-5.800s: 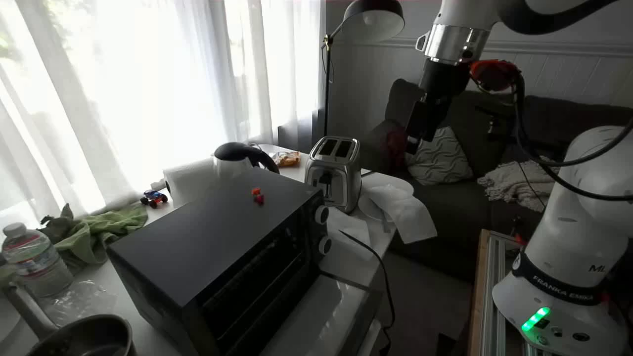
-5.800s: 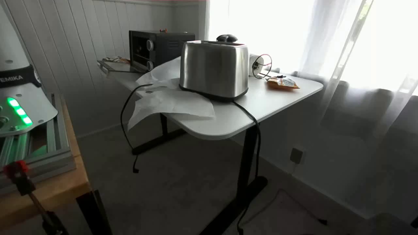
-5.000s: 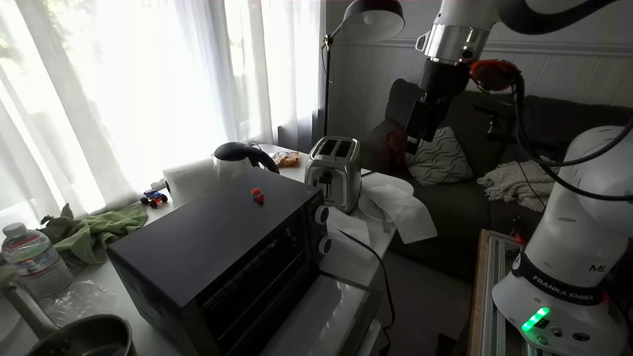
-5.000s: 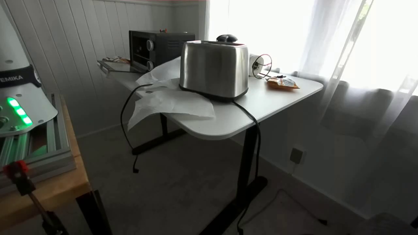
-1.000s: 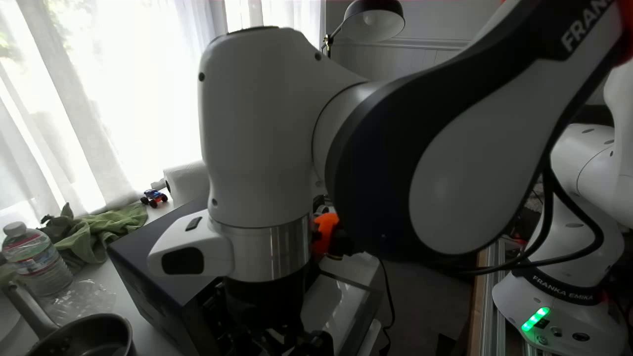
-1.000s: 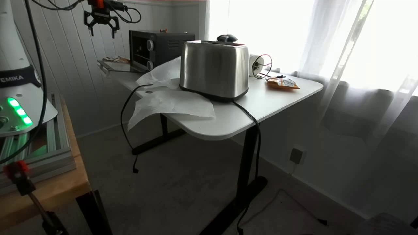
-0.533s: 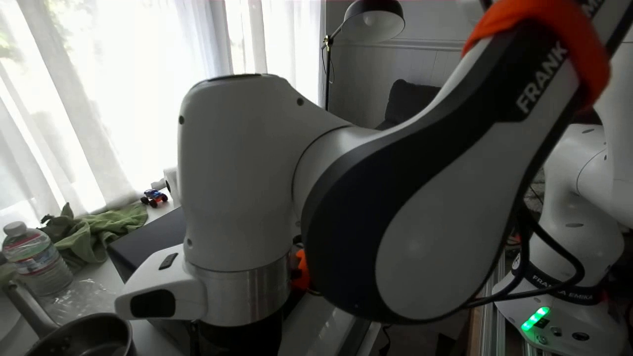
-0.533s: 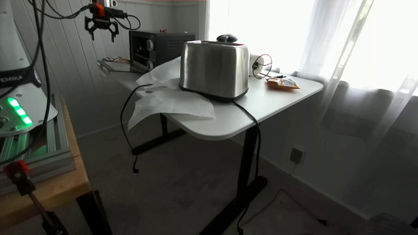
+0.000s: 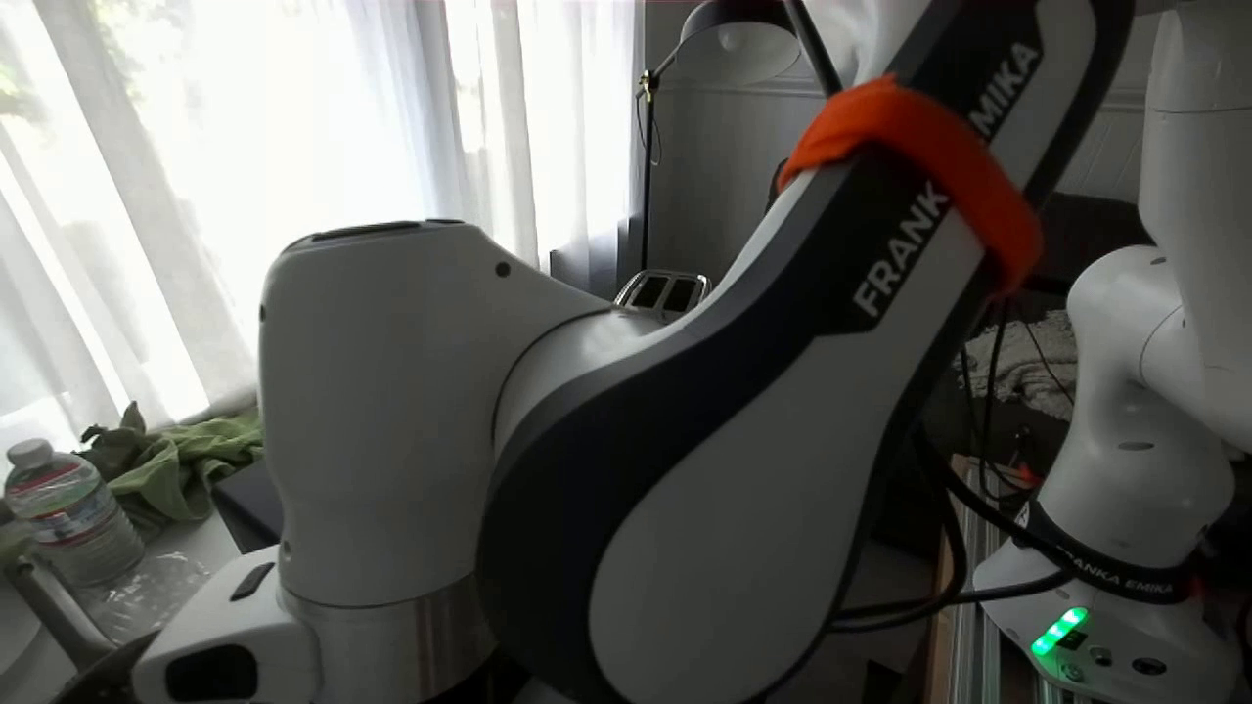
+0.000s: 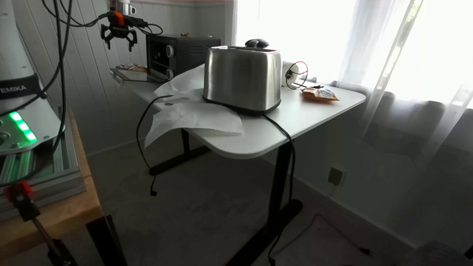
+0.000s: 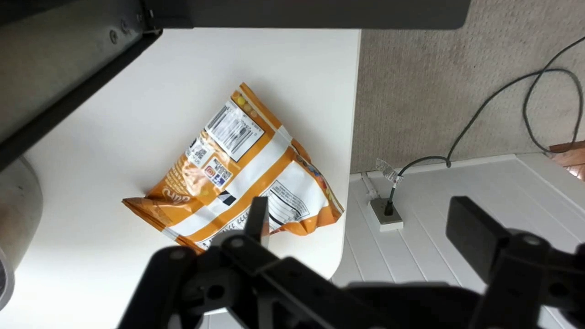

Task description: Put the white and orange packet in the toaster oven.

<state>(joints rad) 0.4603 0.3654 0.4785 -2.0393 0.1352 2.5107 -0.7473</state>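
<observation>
Oven (image 9: 247, 508) mostly obscured by my arm (image 9: 724, 460) in an exterior view; wrist cam.: gripper (image 11: 363, 224) covers pt. of packet (image 11: 242, 173).

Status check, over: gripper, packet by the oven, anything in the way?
Gripper open, holding nothing. White and orange packet lying on table beside toaster oven, not inside. Oven door lowered, close to packet; its edge might crowd the grasp.

arm link (image 9: 773, 440): "FRANK", "MIKA" | base band (image 9: 1125, 579): "FRANKA EMIKA" | packet (image 11: 240, 171): barcode (image 11: 234, 130), QR code (image 11: 221, 169), Instagram icon (image 11: 210, 171)
</observation>
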